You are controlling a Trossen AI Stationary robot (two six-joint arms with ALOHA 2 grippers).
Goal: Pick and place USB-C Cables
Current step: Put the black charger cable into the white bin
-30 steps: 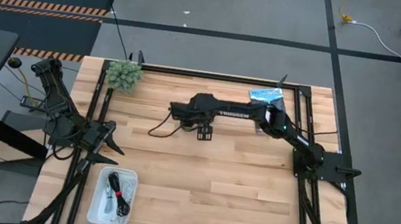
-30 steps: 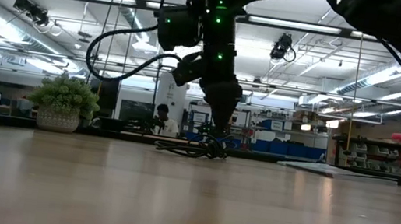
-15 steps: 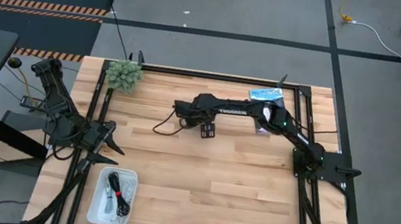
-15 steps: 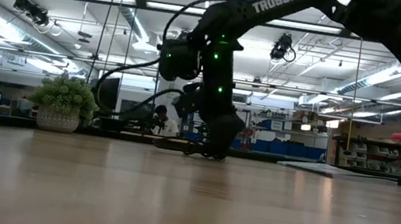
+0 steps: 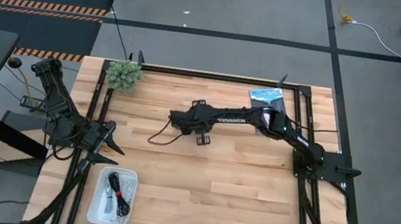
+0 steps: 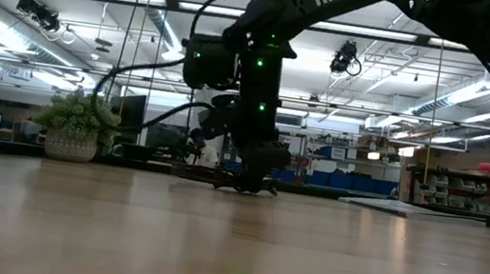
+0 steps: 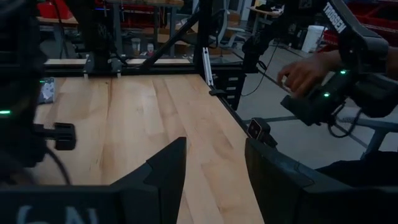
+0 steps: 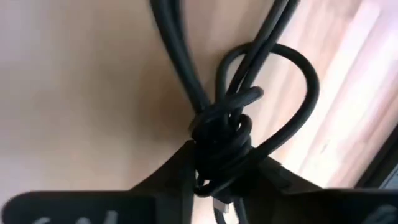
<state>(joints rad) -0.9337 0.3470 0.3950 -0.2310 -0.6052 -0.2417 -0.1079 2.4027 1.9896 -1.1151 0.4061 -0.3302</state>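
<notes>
A black USB-C cable (image 5: 157, 132) lies on the wooden table left of centre, with its loops (image 8: 292, 81) spread on the wood. My right gripper (image 5: 176, 119) reaches in from the right and stands down on it (image 6: 249, 178), shut on its wound middle. Other coiled cables (image 5: 118, 193) lie in a white tray (image 5: 100, 206) near the front left. My left gripper (image 7: 214, 168) waits open at the table's left edge (image 5: 112, 144), holding nothing. My right gripper pinches the cable's tightly wound middle (image 8: 219, 140) between its two fingers (image 8: 177, 171), which come at it from above, pointing down. The loops and the free ends fan out beyond the fingers and lie on the table (image 6: 206, 178).
A small potted plant (image 5: 123, 75) stands at the far left corner. A blue-and-white flat packet (image 5: 267, 96) lies at the far right. Black frame rails run round the table. A person's hand (image 7: 303, 71) shows beyond the table's edge in the left wrist view.
My right gripper has come down onto the black cable and shifted a little toward the table's near edge, its wrist turning as it went. The cable has stayed on the table, its trailing end barely shifting.
</notes>
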